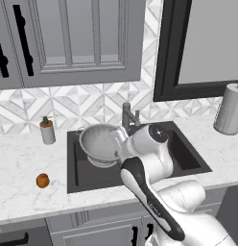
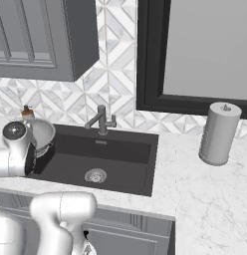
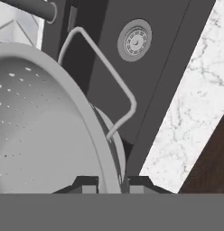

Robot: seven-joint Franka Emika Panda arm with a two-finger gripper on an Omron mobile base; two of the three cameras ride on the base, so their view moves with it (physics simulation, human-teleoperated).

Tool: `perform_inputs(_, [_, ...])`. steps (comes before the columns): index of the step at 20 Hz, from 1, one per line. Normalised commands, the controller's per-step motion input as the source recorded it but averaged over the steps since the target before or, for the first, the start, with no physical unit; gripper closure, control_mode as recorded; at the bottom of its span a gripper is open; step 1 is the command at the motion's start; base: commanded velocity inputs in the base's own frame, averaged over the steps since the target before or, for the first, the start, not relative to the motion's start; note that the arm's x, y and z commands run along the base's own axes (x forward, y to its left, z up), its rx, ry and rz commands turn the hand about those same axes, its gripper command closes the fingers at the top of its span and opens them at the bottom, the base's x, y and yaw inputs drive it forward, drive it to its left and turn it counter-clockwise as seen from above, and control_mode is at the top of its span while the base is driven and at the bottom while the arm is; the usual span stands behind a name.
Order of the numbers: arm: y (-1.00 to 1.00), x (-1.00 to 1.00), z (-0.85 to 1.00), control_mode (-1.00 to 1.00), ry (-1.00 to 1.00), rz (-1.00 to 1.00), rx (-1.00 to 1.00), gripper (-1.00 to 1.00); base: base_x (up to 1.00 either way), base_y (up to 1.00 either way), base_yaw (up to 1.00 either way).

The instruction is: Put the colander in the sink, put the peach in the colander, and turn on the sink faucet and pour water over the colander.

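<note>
Gripper (image 3: 111,182) clamped tight on rim of round silvery-grey perforated metal colander (image 1: 101,143), fingertips either side of thin wall.

Colander hung tilted over left part of large dark charcoal rectangular sink (image 1: 188,153), apparently not yet resting on floor; rim grip likely chosen because bowl too wide to span.

In hand view, wire handle arched toward 1 o'clock, silver drain (image 3: 134,40) beyond.

Small orange peach (image 1: 42,180) sat on white marble counter (image 1: 20,158), at 9 o'clock from sink, well apart.

Short dark grey faucet (image 2: 101,120) stood behind basin, untouched.

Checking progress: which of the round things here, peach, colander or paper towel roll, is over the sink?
The silvery perforated metal colander, held tilted above the dark basin; the others sit on the counter.
</note>
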Motion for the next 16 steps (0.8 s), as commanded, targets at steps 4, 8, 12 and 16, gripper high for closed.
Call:
perform_inputs(4, [-1.0, -0.96, 0.72, -1.0, 0.0, 0.0, 0.05, 1.0, 0.0, 0.0, 0.0])
perform_inputs(8, [-0.92, -0.6, 0.97, -1.0, -0.02, 0.0, 0.06, 1.0, 0.0, 0.0, 0.0])
perform_inputs(12, [-0.87, -0.42, 0.97, -1.0, -0.1, 0.01, 0.01, 1.0, 0.0, 0.0, 0.0])
perform_inputs(16, [-0.99, -0.34, 0.61, -1.0, -0.12, 0.0, 0.0, 1.0, 0.0, 0.0, 0.0])
